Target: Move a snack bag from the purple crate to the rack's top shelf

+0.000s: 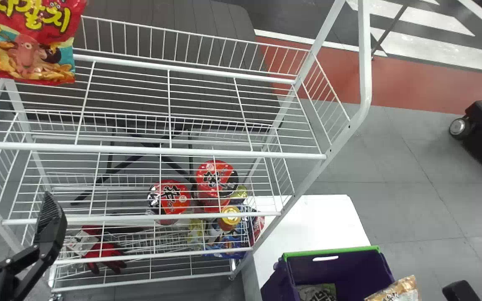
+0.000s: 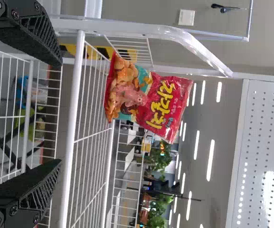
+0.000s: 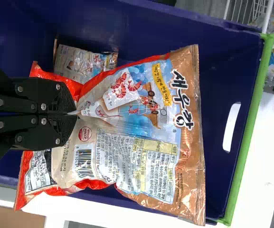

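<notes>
Jaws of the right gripper (image 1: 460, 290) are pinching an orange-and-red snack bag (image 1: 396, 290) at the purple crate (image 1: 335, 267), where another bag (image 1: 318, 292) lies. The crate sits on a white tabletop (image 1: 312, 221). The left gripper (image 1: 53, 209), jaws spread, hangs near the rack (image 1: 310, 177), whose top shelf (image 1: 182, 151) bears a red octopus-print bag (image 1: 25, 46).

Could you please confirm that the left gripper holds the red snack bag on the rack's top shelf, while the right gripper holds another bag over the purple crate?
Not quite: the left wrist view shows the left gripper open and empty, the red bag beyond it on the top shelf. The right gripper does hold another bag over the crate.
</notes>
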